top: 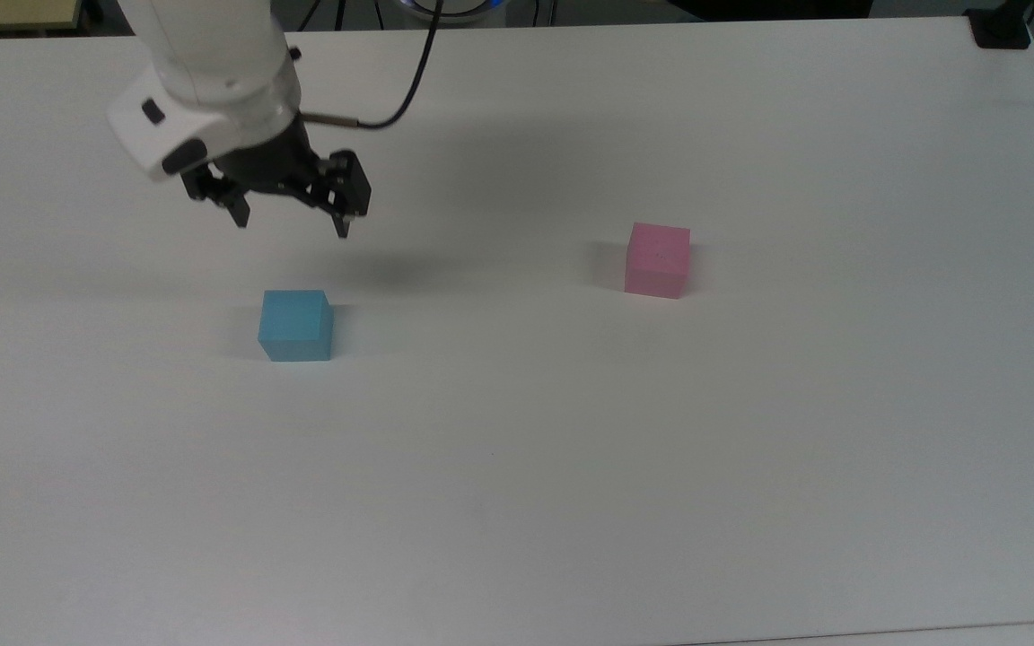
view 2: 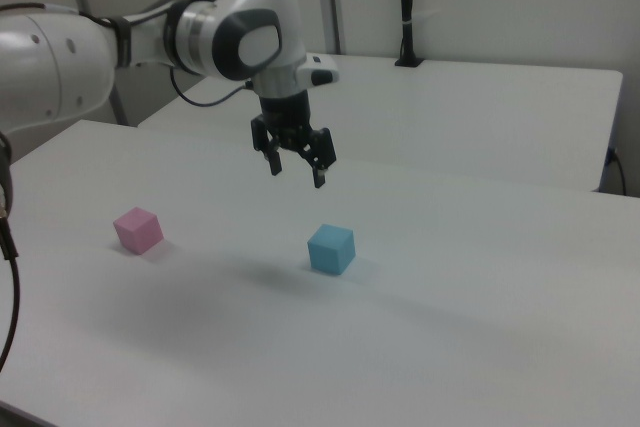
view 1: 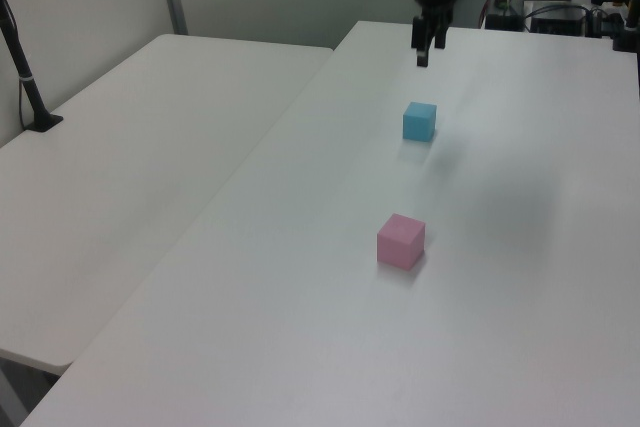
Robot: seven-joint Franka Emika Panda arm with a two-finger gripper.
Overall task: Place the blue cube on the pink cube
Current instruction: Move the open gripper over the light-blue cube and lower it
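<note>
**Pincer parted in the air near the blue cube; both cubes resting apart on the worktop**

You have the pincer [top: 293,222] hanging clear of the worktop [top: 571,467], its two thin black fingers spread apart and gripping nothing. In the right view it sits above and slightly to the right view's left of the blue cube [view 2: 331,248]. The white, rounded, glossy arm housing [top: 203,81] carries a black cable [top: 409,85] looping off behind it.

The blue cube [top: 295,325] is a small, matte, plain-faced block with crisp edges, flat on the worktop and untouched. The pink cube [top: 657,259], of like size and the same dull foam-like finish, stands well apart toward the top view's right, nothing on top of it. In the left view the pink cube [view 1: 401,240] lies nearer the camera than the blue cube [view 1: 420,120]. The worktop is smooth, pale and lightly reflective.
</note>
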